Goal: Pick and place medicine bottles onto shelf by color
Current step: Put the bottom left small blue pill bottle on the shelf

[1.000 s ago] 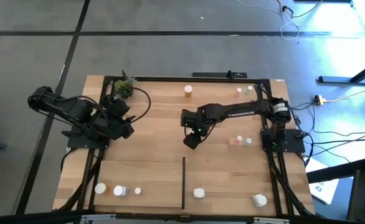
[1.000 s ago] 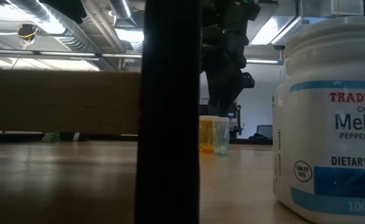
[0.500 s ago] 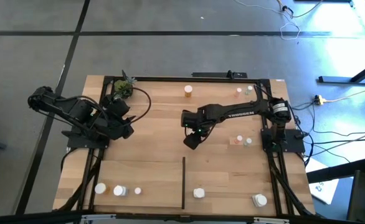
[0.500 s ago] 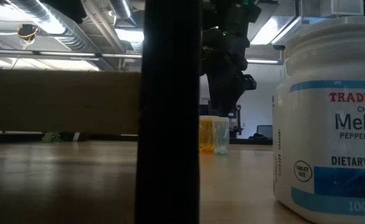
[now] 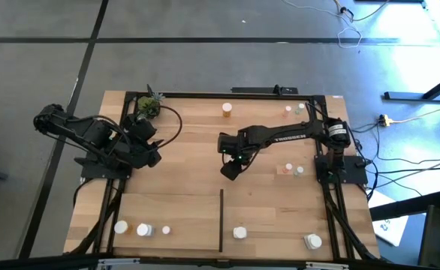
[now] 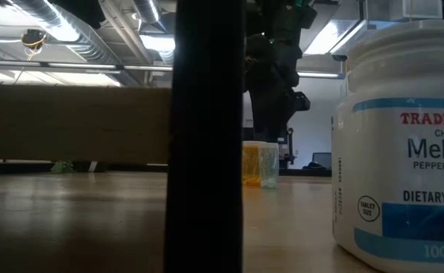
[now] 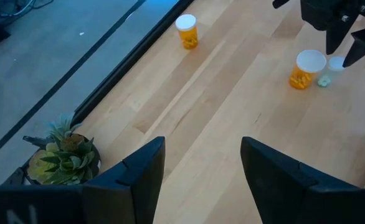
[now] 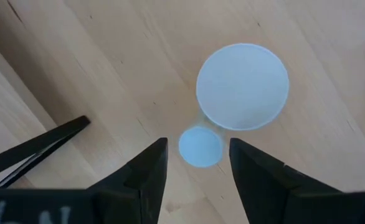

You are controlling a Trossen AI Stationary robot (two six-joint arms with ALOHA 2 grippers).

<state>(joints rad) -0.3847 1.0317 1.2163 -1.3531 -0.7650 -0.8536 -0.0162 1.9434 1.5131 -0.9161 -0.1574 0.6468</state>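
The left tool (image 5: 154, 157) sat parked at the left edge of the counter (image 5: 190, 180) beside the potted plant (image 5: 150, 107), fingers apart and empty, well away from the action. Out in the middle, the right tool (image 5: 232, 166) hung over the boards, fingers spread and holding nothing. Its wrist camera looked straight down on two white caps: a small bottle (image 8: 200, 147) sat right between the fingertips, touching a bigger bottle (image 8: 243, 86) just beyond it. Both stood upright, so a straight drop looked right, with the bigger neighbour crowding one side. The shelf (image 5: 221, 221) with its divider strip lay nearer, toward the front edge.
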